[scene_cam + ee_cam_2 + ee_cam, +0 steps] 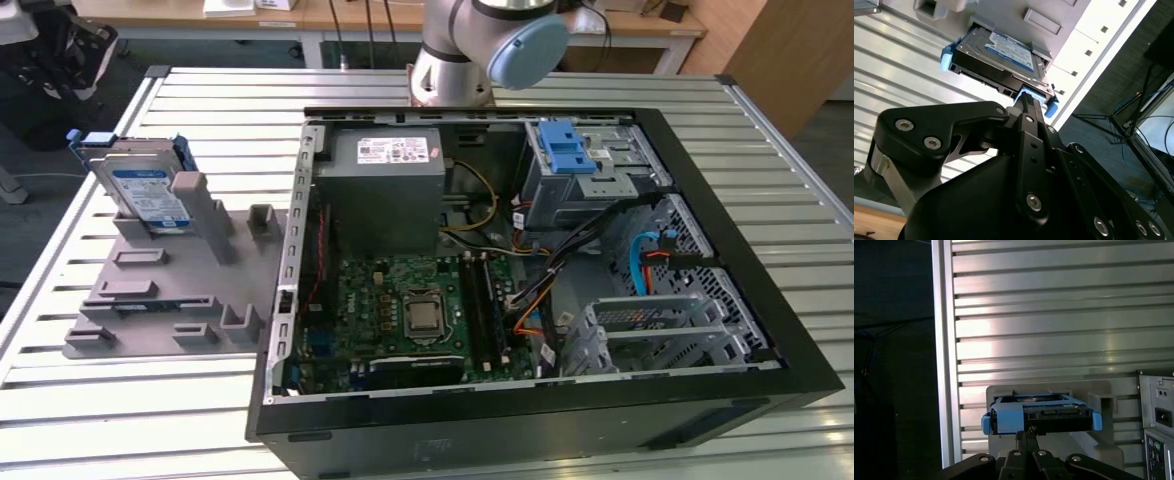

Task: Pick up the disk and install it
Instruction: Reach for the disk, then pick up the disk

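Slatted metal bench (134,420); disk (144,190) stands on edge in a grey holder (160,290), upper left of the exterior view. Hand (1026,434) is pinched closed on nothing and aimed straight at the disk's blue-framed edge. Looks like there's a gap between them.

Arm (474,50), upper centre of the exterior view: cut off by the top edge. Disk (144,192), upper left: lower end hidden in the grey holder (147,290). Computer case (534,435): cut off at the bottom edge.
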Tool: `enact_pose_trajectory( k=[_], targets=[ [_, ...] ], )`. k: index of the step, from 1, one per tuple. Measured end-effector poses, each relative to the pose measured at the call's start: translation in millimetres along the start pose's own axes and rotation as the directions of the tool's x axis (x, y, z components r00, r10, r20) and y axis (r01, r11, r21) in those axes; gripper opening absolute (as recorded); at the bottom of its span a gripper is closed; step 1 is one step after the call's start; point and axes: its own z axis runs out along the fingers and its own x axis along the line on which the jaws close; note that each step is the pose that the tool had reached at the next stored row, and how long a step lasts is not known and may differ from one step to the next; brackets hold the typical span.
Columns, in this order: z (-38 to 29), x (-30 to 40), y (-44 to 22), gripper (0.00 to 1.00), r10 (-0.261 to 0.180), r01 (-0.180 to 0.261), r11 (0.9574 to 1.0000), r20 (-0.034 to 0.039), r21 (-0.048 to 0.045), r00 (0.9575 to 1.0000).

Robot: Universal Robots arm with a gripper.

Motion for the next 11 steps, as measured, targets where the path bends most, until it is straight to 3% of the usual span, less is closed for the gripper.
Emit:
enact_pose_trajectory(
  k=[11],
  targets=[
    [0.0,2.1,-0.1,0.11,0.0,0.0,1.0,-0.0001,0.0,1.0]
  ],
)
